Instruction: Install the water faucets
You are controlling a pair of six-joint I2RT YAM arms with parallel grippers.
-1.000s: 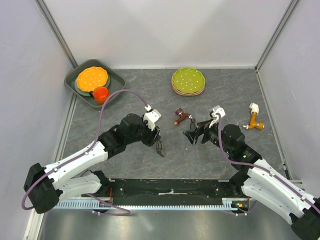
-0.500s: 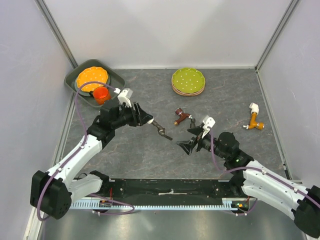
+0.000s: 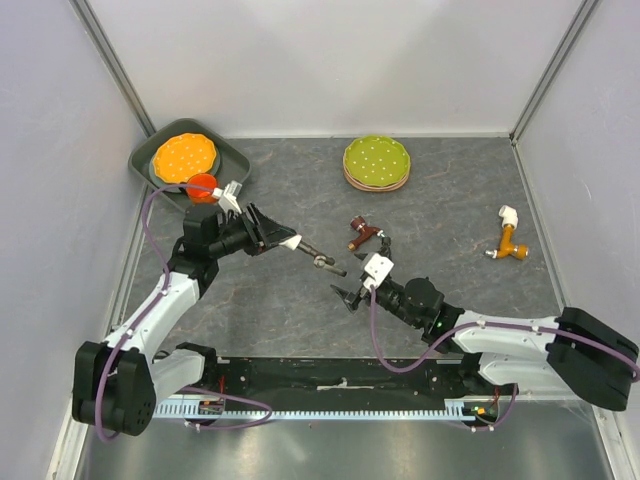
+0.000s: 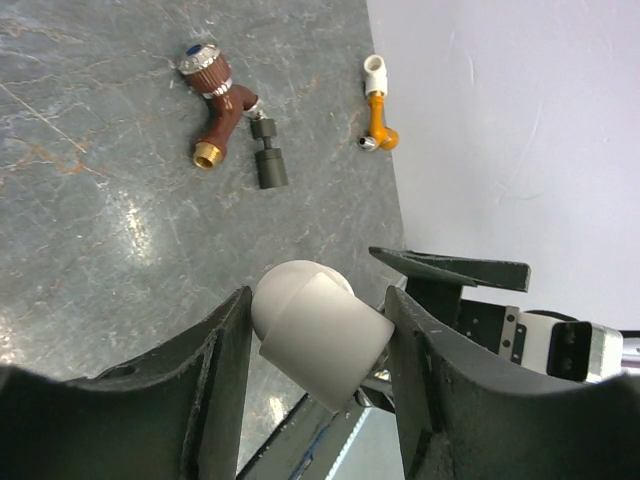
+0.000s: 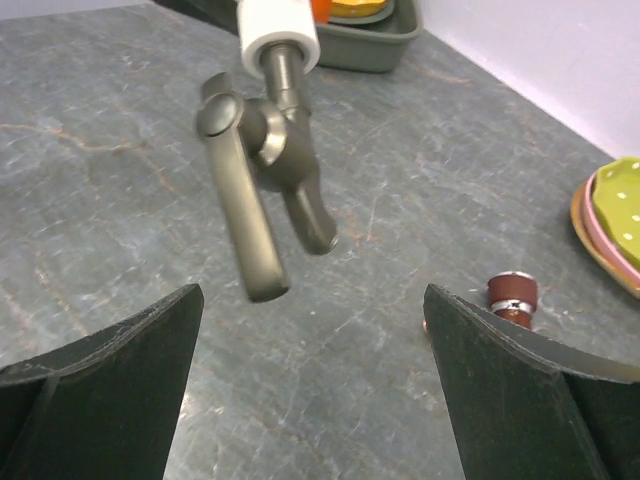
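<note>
My left claw [image 3: 278,238] has lifted off the counter [image 3: 250,300], clamped on the white elbow fitting [image 4: 320,335], with the dark grey tap [image 5: 262,150] plugged into it in mid-air. My right claw [image 3: 346,297], spread and empty, has swung in facing the tap, probably to help join the parts.

Bare table [image 3: 255,305] left of the right pincer [image 3: 347,298] — dark grey tap [image 3: 324,263] just ahead, reddish-brown tap [image 3: 361,234] beyond.

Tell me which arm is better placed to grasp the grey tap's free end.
Right. The right gripper is open, facing the dark grey tap; the left gripper is shut on the white elbow fitting.
</note>
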